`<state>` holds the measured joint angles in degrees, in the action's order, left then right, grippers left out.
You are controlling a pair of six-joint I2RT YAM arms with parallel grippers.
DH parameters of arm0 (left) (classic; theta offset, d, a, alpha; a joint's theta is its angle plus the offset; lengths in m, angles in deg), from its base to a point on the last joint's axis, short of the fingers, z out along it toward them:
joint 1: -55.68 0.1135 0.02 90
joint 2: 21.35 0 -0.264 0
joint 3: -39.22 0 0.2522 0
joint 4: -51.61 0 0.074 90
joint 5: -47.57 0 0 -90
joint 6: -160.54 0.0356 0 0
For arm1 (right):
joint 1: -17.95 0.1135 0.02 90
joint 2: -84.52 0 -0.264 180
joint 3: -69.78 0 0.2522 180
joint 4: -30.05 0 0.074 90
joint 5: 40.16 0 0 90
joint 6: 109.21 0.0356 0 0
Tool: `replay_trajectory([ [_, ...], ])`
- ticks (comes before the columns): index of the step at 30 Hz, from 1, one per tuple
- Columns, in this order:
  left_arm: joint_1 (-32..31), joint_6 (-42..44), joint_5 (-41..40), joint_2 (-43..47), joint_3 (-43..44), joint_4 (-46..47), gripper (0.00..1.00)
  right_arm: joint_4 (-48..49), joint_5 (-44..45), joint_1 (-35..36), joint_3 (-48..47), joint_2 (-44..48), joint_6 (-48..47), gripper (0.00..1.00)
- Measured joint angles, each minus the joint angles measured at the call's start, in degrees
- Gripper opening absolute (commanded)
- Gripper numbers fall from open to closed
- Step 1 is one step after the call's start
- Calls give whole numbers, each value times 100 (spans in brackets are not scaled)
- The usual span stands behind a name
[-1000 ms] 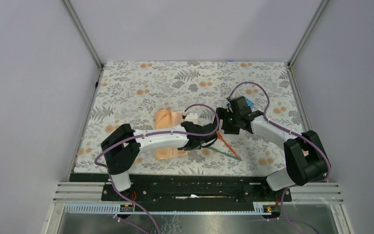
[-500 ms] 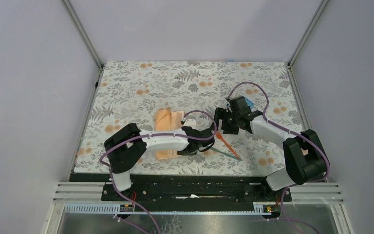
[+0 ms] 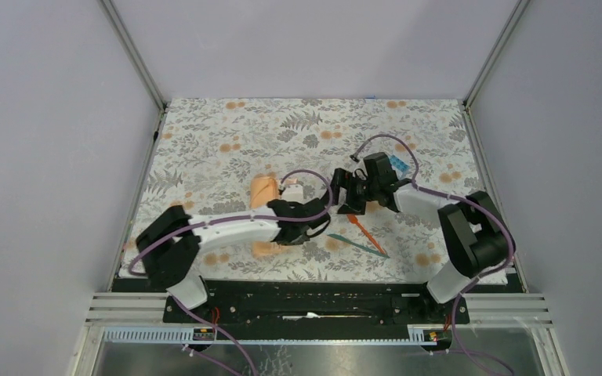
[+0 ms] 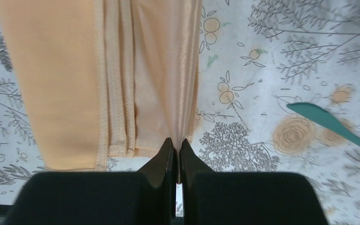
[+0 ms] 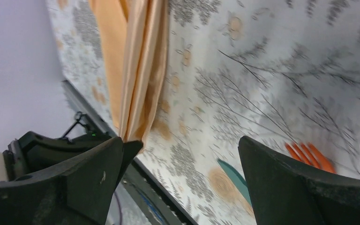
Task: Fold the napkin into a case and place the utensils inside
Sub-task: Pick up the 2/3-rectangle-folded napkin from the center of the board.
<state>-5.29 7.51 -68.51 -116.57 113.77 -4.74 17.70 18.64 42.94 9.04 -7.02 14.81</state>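
**A:** On the flowered mat, where does the napkin lie?

**B:** Left of centre, folded into a long strip. Several layered edges show along one side, and the left arm crosses over its middle.

**A:** And the left gripper?

**B:** Clenched, pinching the napkin's edge between its tips near one end of the strip.

**A:** The right gripper?

**B:** Spread wide with nothing between its fingers, hanging above the mat just right of the napkin.

**A:** What else lies there?

**B:** An orange fork and a teal piece lie flat on the mat, right of the napkin and apart from it. Their near ends are close together.
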Motion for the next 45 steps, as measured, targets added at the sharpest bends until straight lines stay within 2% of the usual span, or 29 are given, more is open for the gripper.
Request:
replay_trajectory([
  [6, 203, 4, 201, 986, -472, 245, 0, 1377, -584, 162, 22, -789, 1043, 100],
  [12, 214, 7, 348, 1084, -664, 352, 0, 2483, -662, 702, -13, -1493, 2004, 99],
  [16, 223, 24, 389, 1086, -664, 374, 0, 3018, -627, 944, -125, -1832, 2483, 92],
  [23, 227, 61, 468, 1119, -693, 404, 0, 3324, -378, 973, -581, -2347, 2717, 73],
  [25, 227, 68, 483, 1150, -695, 417, 0, 3403, -332, 927, -699, -2494, 2734, 63],
  [29, 232, 74, 511, 1163, -695, 474, 0, 3434, -247, 844, -911, -2730, 2732, 51],
  [32, 232, 107, 522, 1163, -695, 501, 0, 3493, -188, 813, -997, -2857, 2726, 46],
  [36, 232, 127, 542, 1165, -706, 546, 0, 3506, -131, 782, -1019, -2900, 2688, 32],
  [39, 232, 153, 573, 1185, -743, 627, 0, 3534, -131, 719, -1040, -2977, 2645, 28],
  [43, 232, 177, 612, 1189, -748, 671, 0, 3595, -195, 597, -1080, -3080, 2629, 3],
  [45, 238, 184, 612, 1189, -748, 715, 0, 3652, -289, 549, -1130, -3150, 2621, 0],
])
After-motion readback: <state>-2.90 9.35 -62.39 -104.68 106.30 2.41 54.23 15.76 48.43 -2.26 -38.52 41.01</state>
